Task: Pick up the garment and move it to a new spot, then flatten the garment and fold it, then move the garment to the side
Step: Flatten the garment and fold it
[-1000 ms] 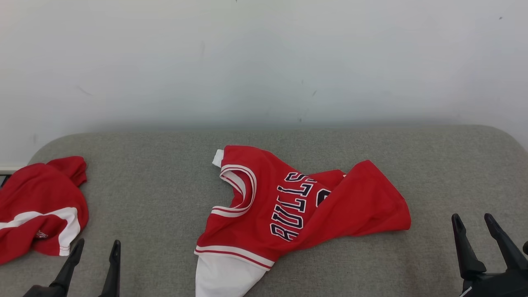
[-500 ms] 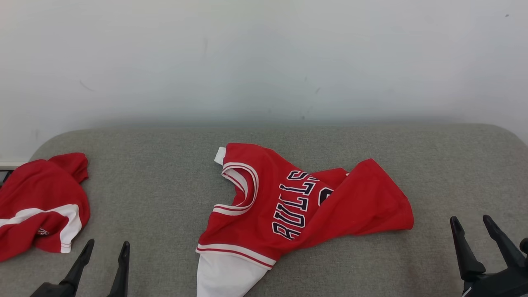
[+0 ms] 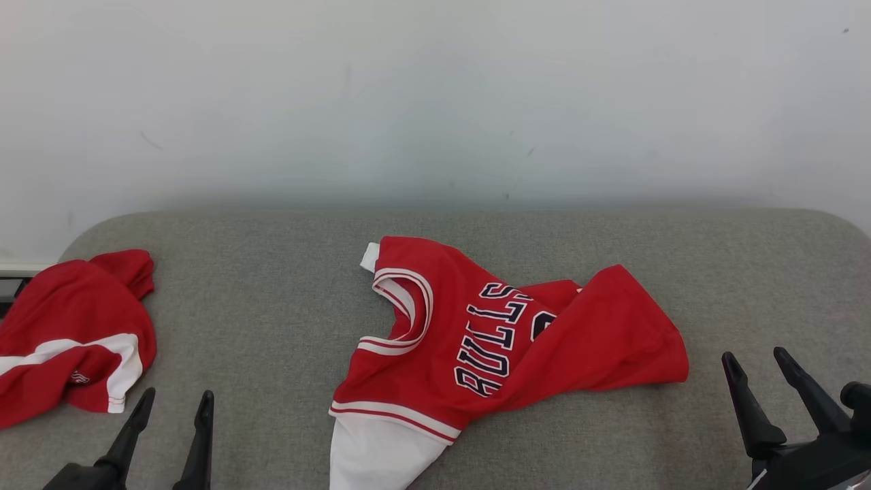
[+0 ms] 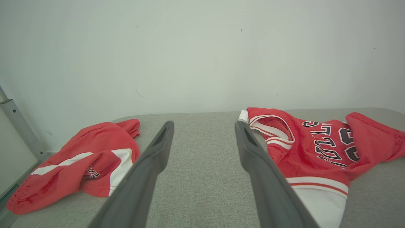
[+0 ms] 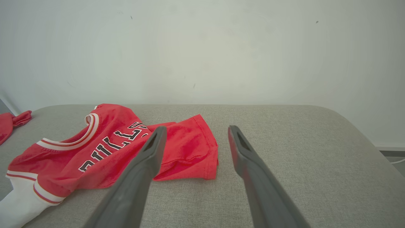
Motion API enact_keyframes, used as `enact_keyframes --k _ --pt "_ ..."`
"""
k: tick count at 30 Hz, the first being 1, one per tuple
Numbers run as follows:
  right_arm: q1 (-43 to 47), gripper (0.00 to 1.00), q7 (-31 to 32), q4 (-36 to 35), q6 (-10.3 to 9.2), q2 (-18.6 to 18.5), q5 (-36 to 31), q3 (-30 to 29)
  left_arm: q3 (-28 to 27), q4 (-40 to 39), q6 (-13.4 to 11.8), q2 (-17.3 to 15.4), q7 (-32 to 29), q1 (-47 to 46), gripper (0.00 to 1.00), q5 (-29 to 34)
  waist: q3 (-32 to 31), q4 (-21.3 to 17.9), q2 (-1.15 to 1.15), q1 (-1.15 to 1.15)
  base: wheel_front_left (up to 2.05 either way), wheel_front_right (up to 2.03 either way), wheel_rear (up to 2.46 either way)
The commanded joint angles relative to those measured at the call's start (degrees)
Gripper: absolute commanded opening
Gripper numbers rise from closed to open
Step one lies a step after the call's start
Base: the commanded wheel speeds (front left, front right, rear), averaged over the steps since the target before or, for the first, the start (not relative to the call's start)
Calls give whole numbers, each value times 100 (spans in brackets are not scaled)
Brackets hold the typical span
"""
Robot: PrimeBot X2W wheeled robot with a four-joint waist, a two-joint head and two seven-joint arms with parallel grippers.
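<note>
A red basketball jersey (image 3: 503, 340) is lying crumpled near the middle of a grey fabric-covered bench (image 3: 272, 272). Its dark "BULLS" lettering (image 3: 486, 347) is facing up and running sideways across the head view. A curved opening trimmed in white and red (image 3: 408, 306) is sitting on the side of the jersey toward the robot's left, and the opposite side is folding over into a plain red flap (image 3: 612, 333). Below a striped band, a white panel (image 3: 374, 456) is running down to the bottom edge of the head view. The left end effector (image 3: 177, 393) is hanging at the lower left of that view with its two dark fingers spread wide and gripping nothing. It is pointing at the bare stretch of bench between the jersey and a second red garment with a white band (image 3: 68, 327). That second garment is lying bunched at the bench's left end, well apart from the jersey. The right end effector (image 3: 754, 353) is hanging at the lower right, its fingers likewise spread and empty, and it is near the red flap but not touching it. In the right wrist view, one finger is crossing in front of the flap's edge without making contact. A pale, lightly scuffed wall (image 3: 435, 102) is rising behind the bench, and a grey metal post (image 4: 15, 126) is leaning at the far left of the left wrist view.
</note>
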State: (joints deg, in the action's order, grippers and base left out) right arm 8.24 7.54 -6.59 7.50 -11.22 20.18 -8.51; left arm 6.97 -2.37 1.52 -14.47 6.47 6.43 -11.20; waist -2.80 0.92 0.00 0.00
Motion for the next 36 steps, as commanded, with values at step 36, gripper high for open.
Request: enact_keyframes --k 36 --pt "-1996 100 -104 2852 -2 -751 260 782 1714 2045 554 672 142 -580 100 -619 561 307 0 0 0 0 0"
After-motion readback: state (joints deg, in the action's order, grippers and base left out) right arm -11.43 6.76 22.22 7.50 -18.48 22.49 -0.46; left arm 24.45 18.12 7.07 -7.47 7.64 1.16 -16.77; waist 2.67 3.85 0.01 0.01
